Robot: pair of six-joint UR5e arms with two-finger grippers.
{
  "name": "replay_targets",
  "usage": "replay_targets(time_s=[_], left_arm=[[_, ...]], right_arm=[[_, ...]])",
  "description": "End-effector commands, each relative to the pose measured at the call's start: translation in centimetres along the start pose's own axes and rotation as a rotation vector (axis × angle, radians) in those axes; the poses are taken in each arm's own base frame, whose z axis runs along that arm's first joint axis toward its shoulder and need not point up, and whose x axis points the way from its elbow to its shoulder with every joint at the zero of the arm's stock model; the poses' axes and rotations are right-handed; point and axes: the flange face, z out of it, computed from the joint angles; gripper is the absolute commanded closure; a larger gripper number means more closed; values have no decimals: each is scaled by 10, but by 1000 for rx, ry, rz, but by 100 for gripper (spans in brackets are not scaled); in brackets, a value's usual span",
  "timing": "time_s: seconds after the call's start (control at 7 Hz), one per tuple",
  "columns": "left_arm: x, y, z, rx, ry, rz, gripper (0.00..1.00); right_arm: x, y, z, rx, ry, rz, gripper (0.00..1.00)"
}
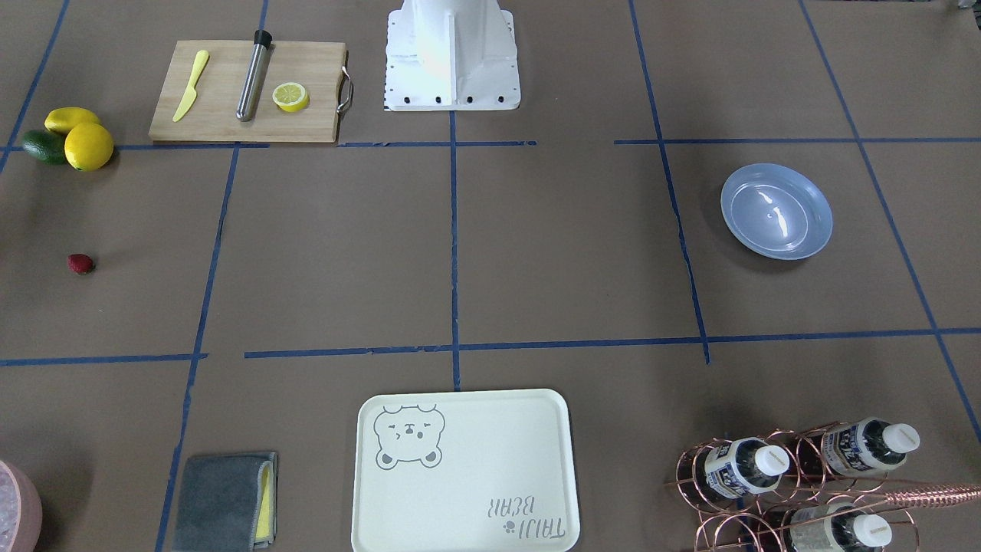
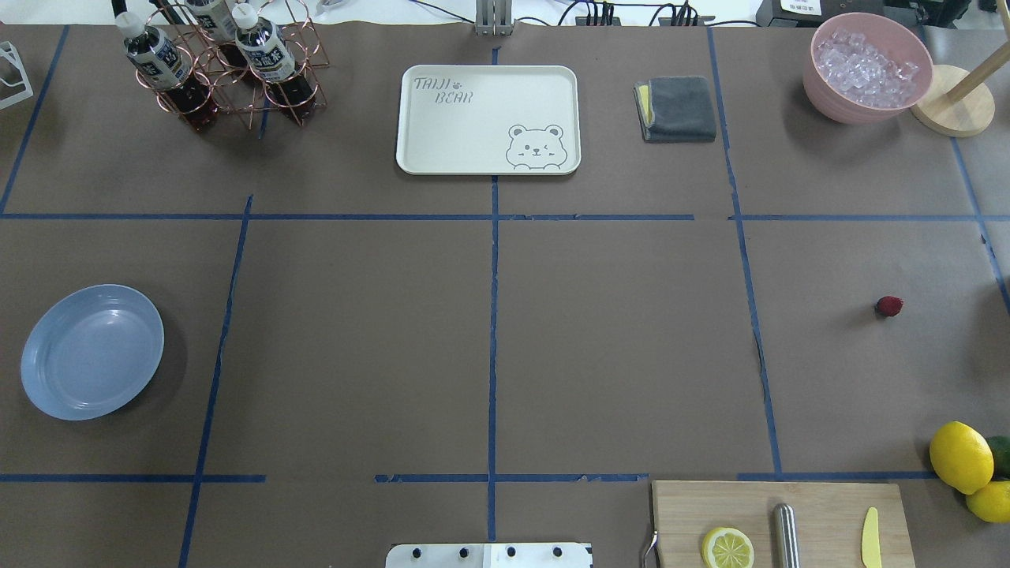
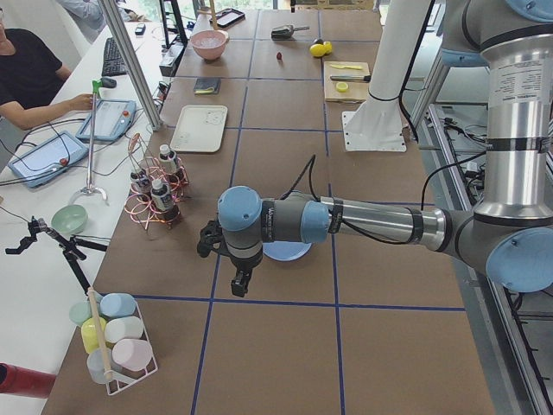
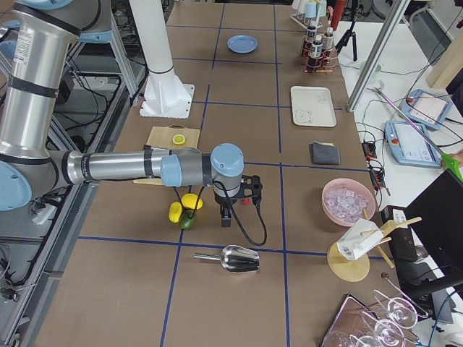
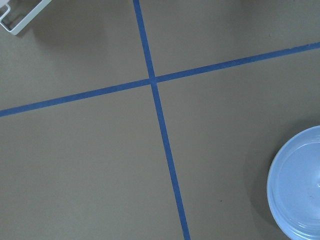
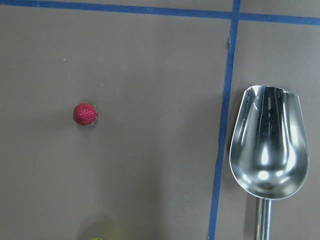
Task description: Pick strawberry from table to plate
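The strawberry (image 2: 888,306) lies alone on the brown-paper table (image 2: 615,331) at the right; it also shows small and red in the front view (image 1: 80,264) and the right wrist view (image 6: 85,114). The light-blue plate (image 2: 91,351) sits empty at the far left, and its edge shows in the left wrist view (image 5: 300,185). My left gripper (image 3: 236,283) hangs above the table beside the plate (image 3: 294,253). My right gripper (image 4: 225,217) hovers above the table near the strawberry. Both show only in the side views, so I cannot tell whether they are open or shut.
Two lemons (image 2: 961,456) and an avocado (image 1: 43,146) lie near the cutting board (image 2: 821,513), which holds a lemon half, a knife and a metal rod. A steel scoop (image 6: 267,145) lies beyond a tape line from the strawberry. Bear tray (image 2: 488,118), bottle rack (image 2: 221,71), cloth (image 2: 677,108) and ice bowl (image 2: 866,67) line the far edge.
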Motion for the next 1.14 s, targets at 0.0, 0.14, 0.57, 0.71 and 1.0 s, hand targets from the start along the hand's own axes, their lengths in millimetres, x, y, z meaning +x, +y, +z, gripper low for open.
replay_targets(time_s=[0.0,0.14,0.57,0.71,1.0], left_arm=[[1,1,0,8,4,11,0],[6,-2,-3,18,4,29,0],[80,-24,40,-37,95,197,0],[93,-25,62,-74,98,212,0],[105,-28,127,-114,74,208,0]], right_arm=[[0,-1,0,0,2,5,0],[0,-1,0,1,2,5,0],[0,-1,0,0,-1,6,0],[0,-1,1,-2,-1,6,0],[-1,-1,0,-1,-1,5,0]])
